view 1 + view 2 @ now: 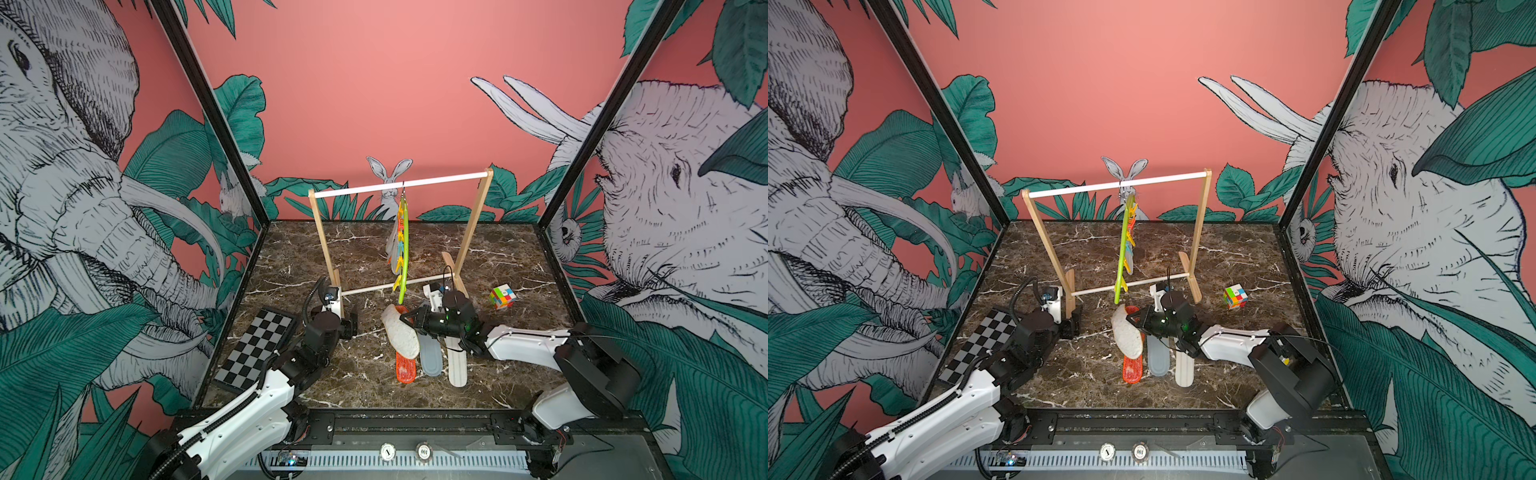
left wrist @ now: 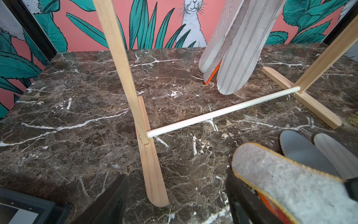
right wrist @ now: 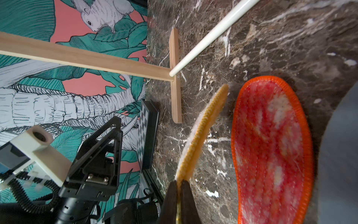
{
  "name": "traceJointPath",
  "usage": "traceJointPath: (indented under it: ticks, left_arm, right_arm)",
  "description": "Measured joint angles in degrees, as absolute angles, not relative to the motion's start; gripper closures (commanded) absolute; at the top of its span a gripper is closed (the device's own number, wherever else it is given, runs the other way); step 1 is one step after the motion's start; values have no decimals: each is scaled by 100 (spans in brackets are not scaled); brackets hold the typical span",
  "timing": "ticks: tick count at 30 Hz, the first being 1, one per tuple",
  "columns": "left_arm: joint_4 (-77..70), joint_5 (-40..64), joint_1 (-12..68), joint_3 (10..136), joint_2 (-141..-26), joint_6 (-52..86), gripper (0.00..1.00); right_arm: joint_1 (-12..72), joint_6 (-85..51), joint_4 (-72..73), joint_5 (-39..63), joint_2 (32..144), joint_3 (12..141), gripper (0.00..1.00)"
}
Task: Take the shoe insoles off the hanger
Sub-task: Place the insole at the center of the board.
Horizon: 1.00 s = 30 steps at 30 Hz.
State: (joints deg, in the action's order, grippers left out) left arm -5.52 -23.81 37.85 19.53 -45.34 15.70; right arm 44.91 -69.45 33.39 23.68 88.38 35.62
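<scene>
The right hand (image 1: 407, 321) is clamped shut on the rim of a fuzzy cream felt shoe insole with yellow stitched edging (image 1: 401, 337) and holds it tilted, low over the dark brown marble-patterned bench (image 1: 332, 374). Whether the insole's far tip touches anything I cannot tell. Partly beneath it lies a red-orange mottled insole with an orange border (image 1: 405, 369). Just beside that lie a plain grey-blue insole (image 1: 431, 359) and a white striped insole (image 1: 457, 368), all three flat on the bench. Behind them a thin lime-green curved plastic hanger (image 1: 403, 270) hangs by its metal hook from the white bar of a wooden frame rack (image 1: 471, 232). The left wrist view shows three insoles pegged to it: a white dimpled one (image 2: 215, 44), a second striped one (image 2: 240, 58) and a sliver of an orange-edged one (image 2: 212, 75) between them. The left hand (image 1: 351, 325) is empty, jaws spread wide, near the rack's foot and well apart from the hanger. The step in hand looks like laying down the fourth insole. The next move calls for lowering it, letting go, then reaching up to the pegs.
</scene>
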Motion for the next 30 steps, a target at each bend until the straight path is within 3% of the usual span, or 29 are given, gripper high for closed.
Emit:
traceJointPath:
  ticks: [9,19,24,30]
  left_arm:
    - [-534,-2362,3785,1953,-4362,1575,20]
    - [-499,-2386,3785,1929,-4235,1592,20]
    - [-499,-2388,3785,1887,-4235,1592,21]
    - [-497,-2388,3785,1861,-4209,1594,21]
  right_arm:
    - [4698,-7579,4110,2053,9826,3787,100]
    - [5142,-7806,3868,1487,9673,3739,99]
    - [5345,-7937,3618,1326,9668,3739,94]
    - [5472,-8147,3618,1256,9837,3739,76]
